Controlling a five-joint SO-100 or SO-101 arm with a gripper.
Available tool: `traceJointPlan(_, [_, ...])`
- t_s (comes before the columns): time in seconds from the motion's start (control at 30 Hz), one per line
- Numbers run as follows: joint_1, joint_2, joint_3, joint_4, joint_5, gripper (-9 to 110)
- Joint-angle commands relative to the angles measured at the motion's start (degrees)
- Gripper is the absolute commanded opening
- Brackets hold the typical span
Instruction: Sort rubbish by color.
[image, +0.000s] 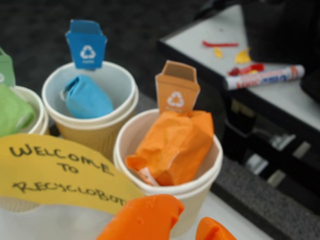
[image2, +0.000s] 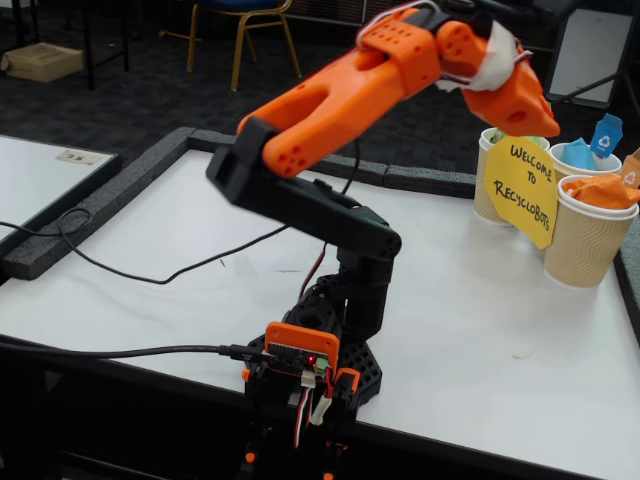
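Three paper cups are seen in the wrist view. The orange wad (image: 172, 147) sits in the cup at 5 o'clock, the blue wad (image: 87, 97) in the cup at 11, the green wad (image: 12, 112) at 9. The claw (image: 187, 225) is empty and parted. Sorting appears done; the claw is best withdrawn upward, clear of the yellow sign (image: 60, 170).

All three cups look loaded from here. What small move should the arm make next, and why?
Probably ease the pincer back from the cups. The orange wad, blue wad and green wad each sit in a cup with a matching tag, and the pincer looks empty, so no wad seems left to sort.
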Motion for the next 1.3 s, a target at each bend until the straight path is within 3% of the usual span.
traceJointPlan(0.0, [-1.14,6.68,-0.79,0.88,1.05,0])
traceJointPlan(0.37, [-2.81,7.47,-0.53,2.11,1.14,0])
traceJointPlan(1.0, [-21.27,7.12,2.81,0.88,1.14,0])
traceJointPlan(1.27, [-23.82,7.03,3.96,-0.18,1.14,0])
